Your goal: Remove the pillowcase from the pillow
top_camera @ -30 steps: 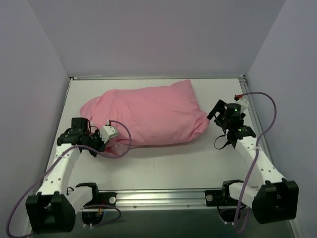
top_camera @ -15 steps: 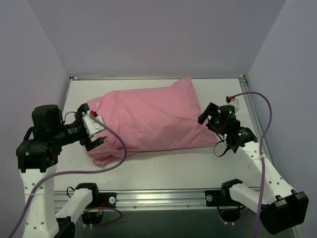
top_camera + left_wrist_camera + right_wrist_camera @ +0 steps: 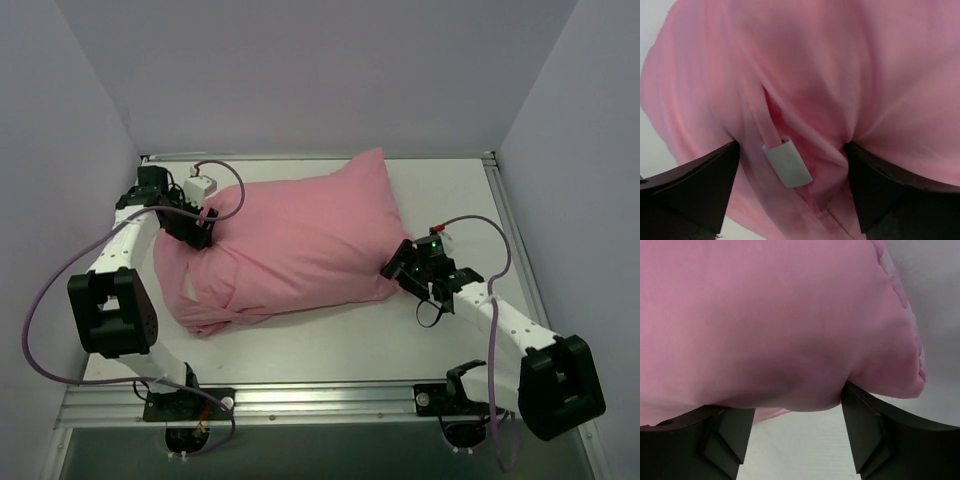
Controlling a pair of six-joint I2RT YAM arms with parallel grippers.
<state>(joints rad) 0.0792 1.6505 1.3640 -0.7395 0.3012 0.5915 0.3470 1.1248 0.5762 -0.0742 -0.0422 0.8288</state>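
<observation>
The pink pillowcase (image 3: 300,235) lies stuffed full across the middle of the white table. The pillow is hidden inside it. My left gripper (image 3: 197,228) is at the far left end, open, its jaws wide and pressed against folds of pillowcase (image 3: 840,75). A small white label (image 3: 788,163) on a seam sits between the left gripper's (image 3: 791,145) fingers. My right gripper (image 3: 393,268) is at the near right corner. It is open, and the right gripper's (image 3: 797,400) jaws straddle the bulging pillowcase (image 3: 765,315), the right fingertip (image 3: 852,400) touching the cloth.
Bare table (image 3: 320,330) shows in front of the bundle and to its right. Purple walls close in the left, back and right sides. A metal rail (image 3: 320,400) runs along the near edge between the arm bases. Purple cables loop from both arms.
The left arm swung from the near left side to the pillowcase's far left end, and its jaws went from shut to wide. The right gripper moved down to the near right corner, jaws narrowing.
</observation>
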